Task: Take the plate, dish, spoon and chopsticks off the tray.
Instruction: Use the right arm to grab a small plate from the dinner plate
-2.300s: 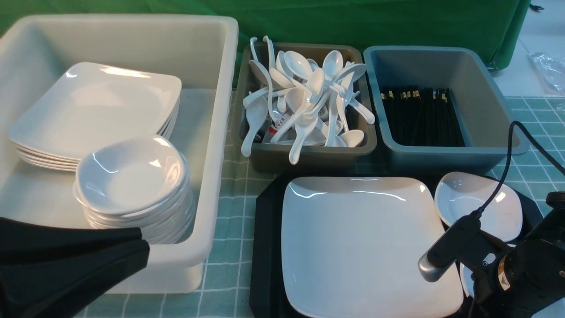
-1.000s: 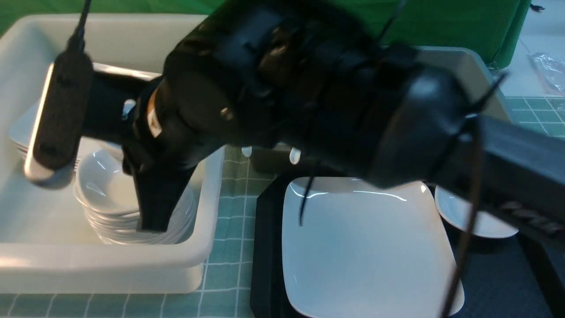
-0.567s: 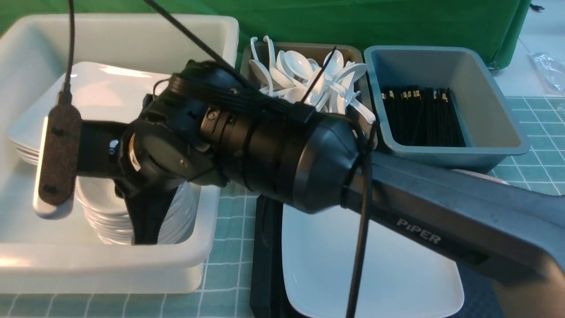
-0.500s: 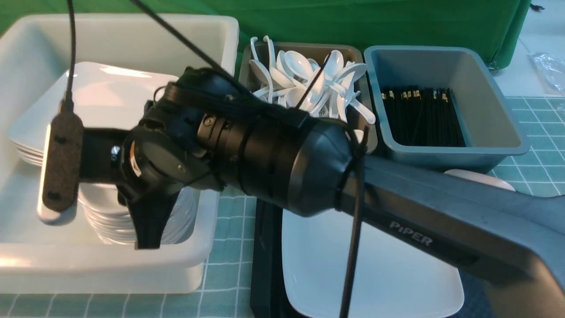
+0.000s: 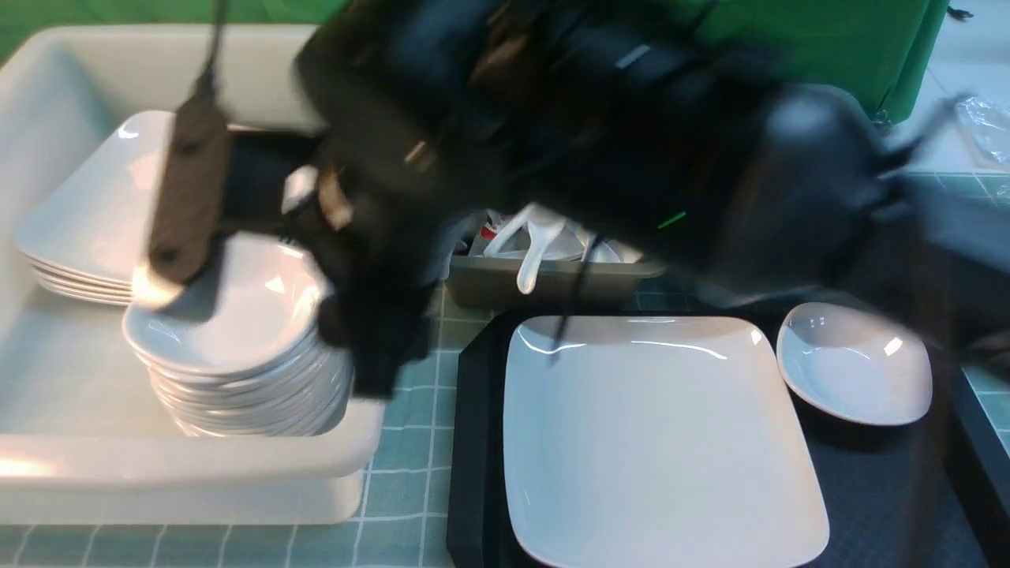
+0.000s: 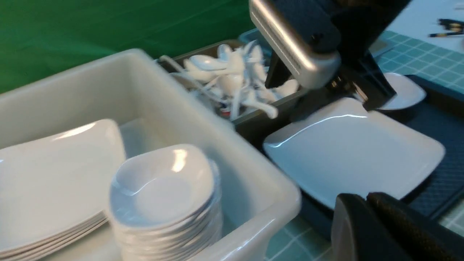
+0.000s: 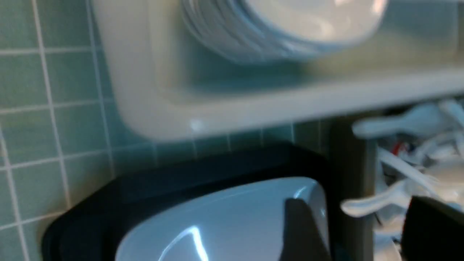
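Note:
The large white square plate (image 5: 663, 434) lies on the black tray (image 5: 473, 442), with a small white dish (image 5: 852, 363) to its right on the tray. My right gripper (image 5: 371, 339) is blurred and hangs above the front right corner of the white tub. In the right wrist view it (image 7: 366, 232) is open and empty over the plate's corner (image 7: 224, 221) and the spoon tub. My left gripper (image 6: 366, 199) is shut and empty, held high, away from the plate (image 6: 355, 145) and the tray (image 6: 446, 119). I see no spoon and no chopsticks on the tray.
A big white tub (image 5: 197, 473) on the left holds a stack of small dishes (image 5: 237, 339) and a stack of square plates (image 5: 87, 213). A brown tub of white spoons (image 5: 552, 272) stands behind the tray. My right arm hides the rest of the back.
My right arm has risen from the dish stack in the white tub and swings back to the right, blurred. The stack's top dish now shows uncovered.

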`<state>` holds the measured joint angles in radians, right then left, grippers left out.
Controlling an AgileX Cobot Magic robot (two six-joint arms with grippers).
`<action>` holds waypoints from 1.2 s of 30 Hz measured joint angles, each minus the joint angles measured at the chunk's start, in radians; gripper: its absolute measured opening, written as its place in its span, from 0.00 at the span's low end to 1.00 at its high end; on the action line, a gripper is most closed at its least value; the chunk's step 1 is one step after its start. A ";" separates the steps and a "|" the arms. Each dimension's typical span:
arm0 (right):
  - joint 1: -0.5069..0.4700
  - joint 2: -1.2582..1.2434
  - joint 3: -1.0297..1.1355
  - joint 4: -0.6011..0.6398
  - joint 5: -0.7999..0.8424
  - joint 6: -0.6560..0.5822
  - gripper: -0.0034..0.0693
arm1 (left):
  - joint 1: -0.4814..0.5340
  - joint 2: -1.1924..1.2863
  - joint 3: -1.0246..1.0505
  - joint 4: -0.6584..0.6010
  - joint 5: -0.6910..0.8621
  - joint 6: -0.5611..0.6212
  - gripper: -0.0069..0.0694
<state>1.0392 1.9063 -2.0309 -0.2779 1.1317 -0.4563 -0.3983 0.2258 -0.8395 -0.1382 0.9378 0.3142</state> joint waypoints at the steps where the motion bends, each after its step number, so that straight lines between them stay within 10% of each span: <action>1: -0.021 -0.021 0.010 -0.006 0.000 0.019 0.54 | 0.000 0.014 -0.001 -0.043 -0.009 0.040 0.11; 8: -0.297 -0.216 0.318 -0.019 -0.003 0.168 0.34 | -0.001 0.169 -0.002 -0.283 -0.036 0.242 0.11; 18: -0.693 -0.277 0.934 0.028 -0.357 -0.017 0.64 | -0.001 0.233 -0.002 -0.306 -0.116 0.328 0.11; 36: -0.765 -0.095 1.031 0.004 -0.742 -0.040 0.70 | -0.001 0.233 -0.002 -0.308 -0.126 0.336 0.11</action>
<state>0.2737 1.8113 -1.0000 -0.2743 0.3899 -0.4964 -0.3991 0.4588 -0.8416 -0.4460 0.8122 0.6506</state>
